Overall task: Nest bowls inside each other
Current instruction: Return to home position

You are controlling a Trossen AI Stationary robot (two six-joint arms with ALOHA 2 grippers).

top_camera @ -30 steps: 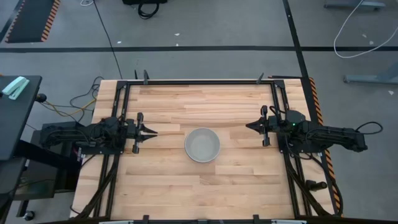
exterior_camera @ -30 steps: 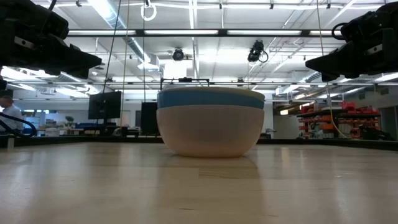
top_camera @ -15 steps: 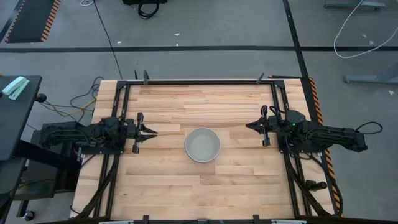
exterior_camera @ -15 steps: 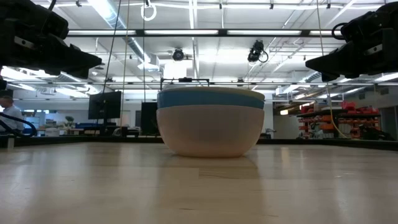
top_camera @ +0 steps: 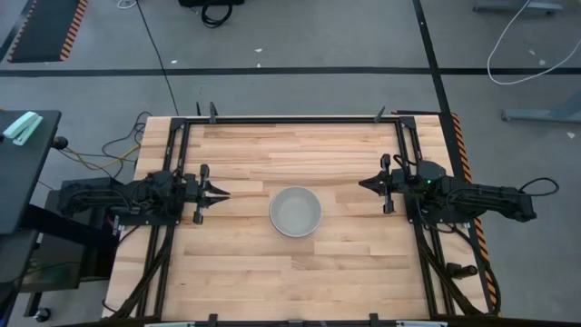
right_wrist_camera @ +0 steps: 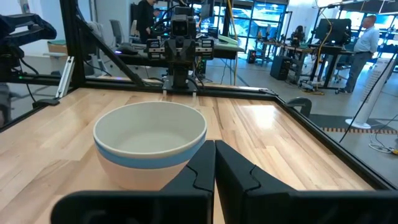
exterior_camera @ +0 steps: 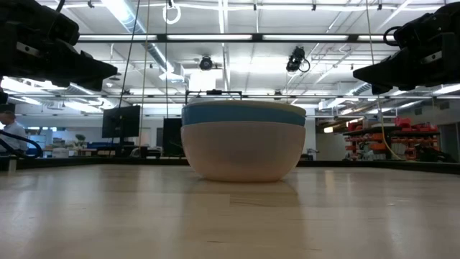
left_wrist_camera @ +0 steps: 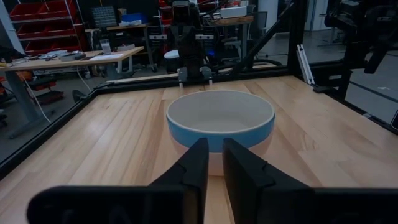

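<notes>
On the wooden table (exterior_camera: 230, 216), at its middle, the bowls (right_wrist_camera: 149, 149) are seen nested in one stack: the salmon-orange bowl (exterior_camera: 243, 152) lowest, the blue bowl (exterior_camera: 243, 116) inside it, the grey-white bowl (top_camera: 295, 212) innermost. The left gripper (top_camera: 225, 193) and right gripper (top_camera: 362, 184) are held raised, well apart from it at either side, left fingers slightly open, right fingers pressed together, nothing gripped.

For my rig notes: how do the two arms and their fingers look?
The left arm and right arm are black, slim and segmented. Each ends in two dark, tapered fingers. The right arm carries a small green light and a black cable loop.
</notes>
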